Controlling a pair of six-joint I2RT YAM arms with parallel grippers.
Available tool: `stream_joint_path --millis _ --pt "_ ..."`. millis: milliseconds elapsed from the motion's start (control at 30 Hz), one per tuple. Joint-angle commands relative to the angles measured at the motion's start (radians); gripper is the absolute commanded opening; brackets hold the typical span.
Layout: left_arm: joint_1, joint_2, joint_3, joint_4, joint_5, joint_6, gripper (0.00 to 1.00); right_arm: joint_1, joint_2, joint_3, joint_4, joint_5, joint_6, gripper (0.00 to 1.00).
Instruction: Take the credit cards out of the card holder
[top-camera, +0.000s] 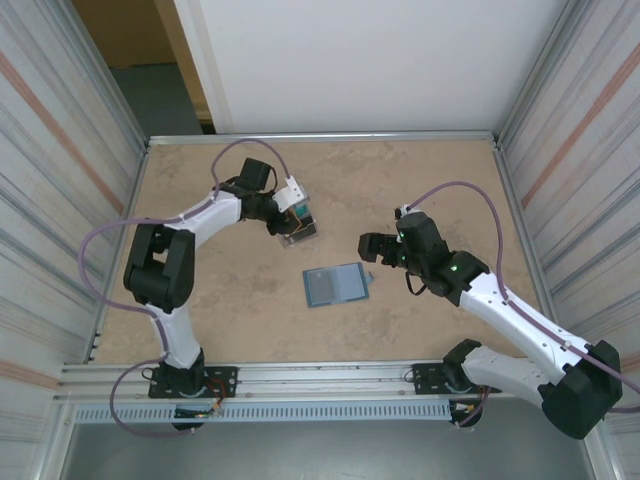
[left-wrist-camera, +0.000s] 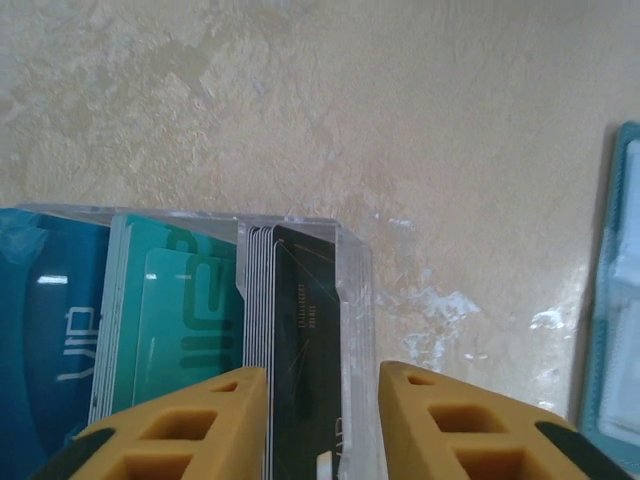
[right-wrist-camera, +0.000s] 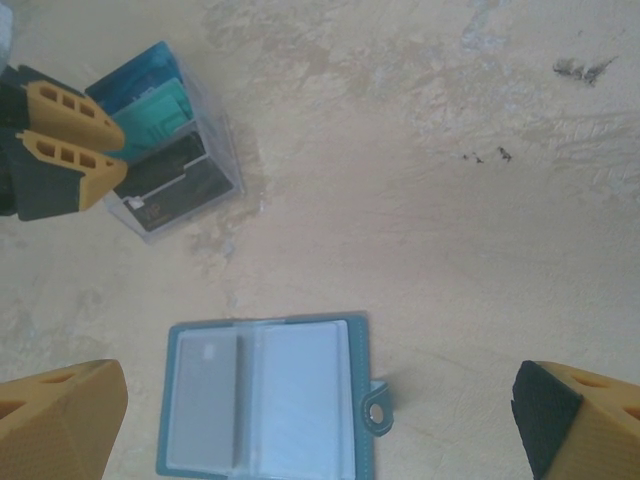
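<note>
Nearest the arm bases, a metal rail (top-camera: 330, 375) runs along the front edge of the table (top-camera: 200, 330), with a strip of bare tan surface behind it. Just past that strip, about midway between the arms, the card holder (top-camera: 337, 284) lies opened flat. It is a small teal-blue bifold, its two inner pocket panels facing up: the left one grey-blue with a small pale patch, the right one paler and glossy. A short snap tab (right-wrist-camera: 377, 410) with a pale dot sticks out from its right edge. Whether a card sits in either pocket cannot be told.

A little farther and to the right, the right hand (top-camera: 372, 247) hangs above the table with its fingers (right-wrist-camera: 60, 420) spread wide apart, holding nothing; in its wrist view the holder lies between and below them.

Farther and to the left, well apart from the holder, the credit cards (left-wrist-camera: 175, 310) stand packed side by side in a clear case (left-wrist-camera: 355, 300): a blue card (left-wrist-camera: 45, 340) outermost, a teal-green one with darker lettering next, then a dark card (left-wrist-camera: 305, 330) against the clear wall. The left hand (right-wrist-camera: 112, 152) is at this case, its yellow fingers part way apart and in line with the dark card; whether they touch it cannot be told.

Bare table lies between the case and the holder and reaches back to the far metal rim (top-camera: 320, 137). Ribbed side walls (top-camera: 60, 150) close in the left and right edges
</note>
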Motion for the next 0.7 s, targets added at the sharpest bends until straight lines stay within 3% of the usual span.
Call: stream_joint_path --millis 0,167,333,667 --pt "-0.023 -0.119 -0.008 -0.005 0.003 -0.040 0.42 -0.004 -0.007 0.015 -0.033 -0.004 0.026 0.99" --pt "-0.038 -0.271 -0.129 0.098 -0.022 -0.128 0.64 0.000 -0.002 0.016 -0.059 0.005 0.022 1.00" --pt "-0.042 -0.450 -0.298 0.249 -0.125 -0.289 0.96 0.017 0.020 0.017 -0.069 0.008 -0.001 0.90" --pt "-0.042 -0.713 -0.553 0.364 -0.365 -0.600 0.99 0.159 0.178 0.128 -0.180 0.127 -0.031 0.75"
